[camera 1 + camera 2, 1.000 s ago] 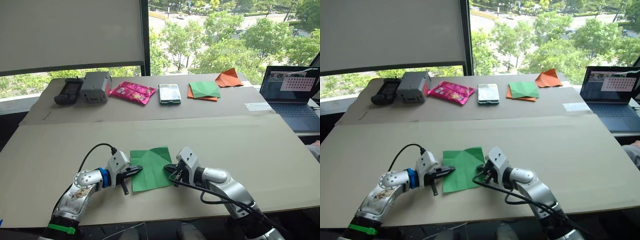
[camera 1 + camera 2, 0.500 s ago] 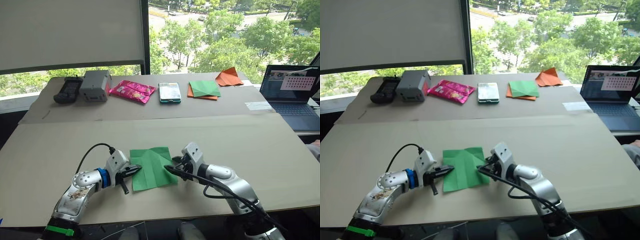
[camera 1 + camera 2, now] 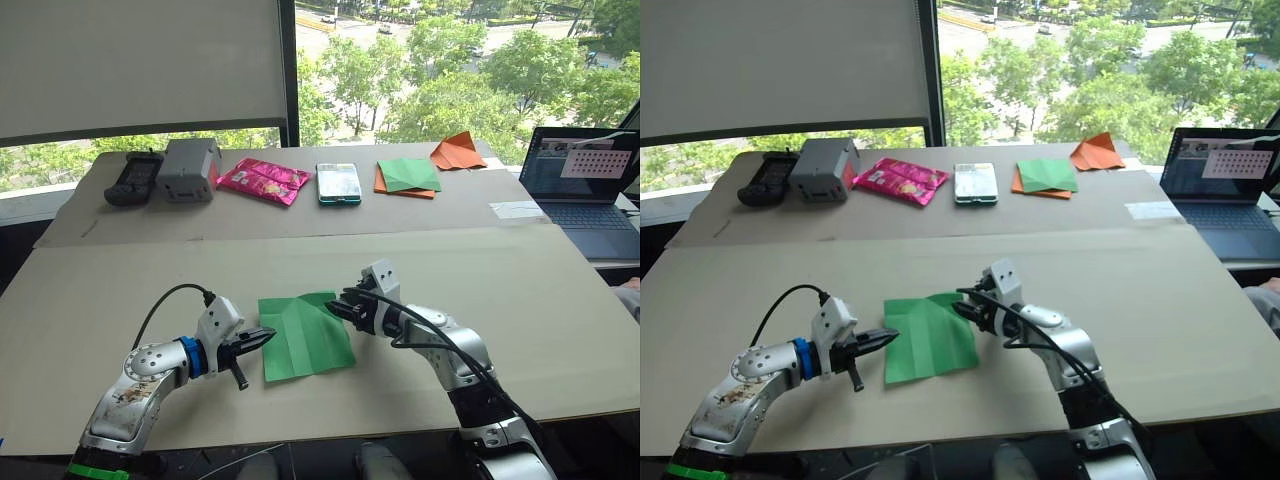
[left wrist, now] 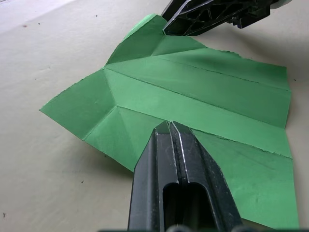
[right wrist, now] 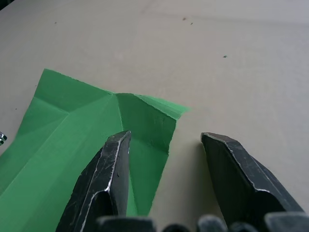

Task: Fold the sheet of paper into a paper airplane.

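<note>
The sheet of paper (image 3: 305,335) is bright green and lies nearly flat on the cardboard tabletop (image 3: 520,300), marked by several creases. Its far right corner (image 5: 149,121) is folded over and stands up a little. My left gripper (image 3: 262,338) is shut, with its tips (image 4: 169,126) a little above the sheet's left edge. My right gripper (image 3: 335,308) is open at the far right corner. One of its fingers (image 5: 108,169) is over the folded corner and the other (image 5: 236,166) is over bare cardboard, so the paper's edge runs between them.
Along the far edge lie a black device (image 3: 135,180), a grey box (image 3: 190,170), a pink packet (image 3: 265,183), a small flat box, a green-and-orange paper stack (image 3: 407,178) and an orange pointed paper shape (image 3: 457,153). An open laptop (image 3: 585,175) stands at the right.
My right gripper has opened and moved from the sheet's near right edge to its far right corner. The left gripper has stayed shut at the left edge.
</note>
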Motion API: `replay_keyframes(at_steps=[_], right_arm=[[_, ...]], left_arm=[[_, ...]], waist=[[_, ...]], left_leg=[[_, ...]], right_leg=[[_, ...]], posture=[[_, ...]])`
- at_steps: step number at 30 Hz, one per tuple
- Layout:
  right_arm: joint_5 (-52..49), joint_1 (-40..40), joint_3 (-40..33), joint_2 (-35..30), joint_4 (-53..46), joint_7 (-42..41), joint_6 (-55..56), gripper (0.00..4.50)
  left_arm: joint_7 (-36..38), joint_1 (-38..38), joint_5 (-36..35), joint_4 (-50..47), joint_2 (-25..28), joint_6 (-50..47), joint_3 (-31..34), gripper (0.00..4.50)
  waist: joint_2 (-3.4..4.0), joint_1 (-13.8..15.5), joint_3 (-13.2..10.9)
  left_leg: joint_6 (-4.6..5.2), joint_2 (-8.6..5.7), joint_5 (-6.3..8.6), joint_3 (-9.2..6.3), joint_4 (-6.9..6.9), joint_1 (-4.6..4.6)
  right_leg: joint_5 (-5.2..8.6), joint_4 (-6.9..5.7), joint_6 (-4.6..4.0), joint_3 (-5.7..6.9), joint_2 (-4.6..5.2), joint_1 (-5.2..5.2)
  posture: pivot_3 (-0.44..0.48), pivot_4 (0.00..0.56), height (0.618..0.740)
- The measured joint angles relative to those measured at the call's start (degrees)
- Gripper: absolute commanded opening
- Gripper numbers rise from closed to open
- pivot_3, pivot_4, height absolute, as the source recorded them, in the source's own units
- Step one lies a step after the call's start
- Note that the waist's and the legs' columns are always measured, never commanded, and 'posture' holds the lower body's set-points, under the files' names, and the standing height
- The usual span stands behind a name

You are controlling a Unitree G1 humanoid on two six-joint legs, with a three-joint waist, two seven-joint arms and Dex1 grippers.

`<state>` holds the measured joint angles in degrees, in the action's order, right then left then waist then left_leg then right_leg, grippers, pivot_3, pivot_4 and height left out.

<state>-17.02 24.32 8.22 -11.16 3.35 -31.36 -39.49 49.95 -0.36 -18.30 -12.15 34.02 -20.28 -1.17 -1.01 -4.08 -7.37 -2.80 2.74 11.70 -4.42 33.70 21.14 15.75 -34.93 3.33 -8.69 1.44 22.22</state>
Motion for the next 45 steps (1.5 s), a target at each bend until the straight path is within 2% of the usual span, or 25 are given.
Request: replay_keyframes(at_steps=[3,8,14,19,23,28,34,41,45], right_arm=[[0.0,0.1,-0.2,0.2,0.7,-0.1,0.5,1.83],[0.0,-0.6,-0.2,0.1,0.6,-0.1,0.5,0.07],[0.0,-2.0,0.0,0.4,-0.9,-0.2,0.6,0.02],[0.2,-6.4,0.8,0.3,-7.1,-1.1,4.1,0.02],[4.2,-10.4,5.5,-4.2,-15.7,-2.3,10.0,0.02],[14.6,-13.3,12.8,-8.9,-20.0,-0.6,17.9,0.02],[22.8,-12.7,17.8,-11.5,-21.0,-0.7,25.2,0.02],[24.9,-7.5,23.1,-14.9,-20.1,-10.7,22.0,0.02],[27.5,-5.0,25.3,-15.9,-17.8,-13.4,20.8,0.02]], left_arm=[[0.0,0.5,0.0,-0.5,0.1,0.0,0.0,0.0],[0.0,0.6,0.0,-0.6,0.7,0.0,0.3,0.0],[0.2,0.5,0.0,-0.6,1.1,0.0,0.3,0.0],[0.4,0.1,-0.1,-0.5,1.3,0.0,0.2,0.0],[0.8,-0.4,-0.2,-0.5,1.7,0.0,0.3,0.0],[1.7,-0.6,-0.9,-0.5,2.1,-0.1,0.3,0.0],[2.7,-1.1,-1.1,-0.4,2.8,-0.8,0.2,0.0],[4.1,-2.1,-1.0,0.6,3.1,-1.3,-0.1,0.0],[4.6,-3.8,-1.0,1.0,3.3,-1.5,-0.2,0.0]], waist=[[0.0,0.0,0.0],[0.02,-0.1,0.0],[0.02,0.0,0.0],[0.04,0.0,0.0],[0.04,0.0,0.0],[0.0,0.0,-0.1],[-0.13,0.1,-0.1],[-0.24,0.2,-0.2],[-0.25,0.4,-0.2]], left_leg=[[0.0,0.0,0.0,0.0,-0.01,0.0],[0.0,0.0,0.0,0.0,-0.01,0.0],[0.0,0.0,0.0,0.0,-0.01,-0.01],[-0.01,0.0,0.0,0.0,-0.02,0.01],[-0.06,0.01,0.04,0.0,-0.05,0.0],[-0.24,0.01,0.14,0.01,-0.05,0.0],[-0.23,0.01,0.13,0.02,-0.04,-0.01],[-0.05,0.01,0.02,0.01,-0.03,-0.03],[-0.04,0.01,0.01,0.02,0.0,-0.01]], right_leg=[[0.0,-0.01,0.0,0.0,0.0,0.01],[0.0,-0.01,0.0,0.0,0.0,0.01],[0.0,-0.01,0.0,0.0,0.0,0.01],[0.0,0.0,0.0,0.0,0.0,0.03],[0.02,0.05,-0.01,0.0,0.01,0.04],[0.02,0.07,-0.03,0.0,0.02,0.12],[0.03,0.08,-0.03,0.0,0.02,0.11],[0.02,0.06,-0.03,0.01,0.02,0.08],[0.02,0.07,-0.03,0.01,0.02,0.07]], posture=[[0.0,0.15,0.74],[0.0,0.15,0.74],[0.0,0.15,0.74],[0.0,0.15,0.74],[0.0,0.15,0.74],[0.0,0.15,0.74],[0.0,0.15,0.74],[0.0,0.15,0.74],[0.0,0.15,0.74]])
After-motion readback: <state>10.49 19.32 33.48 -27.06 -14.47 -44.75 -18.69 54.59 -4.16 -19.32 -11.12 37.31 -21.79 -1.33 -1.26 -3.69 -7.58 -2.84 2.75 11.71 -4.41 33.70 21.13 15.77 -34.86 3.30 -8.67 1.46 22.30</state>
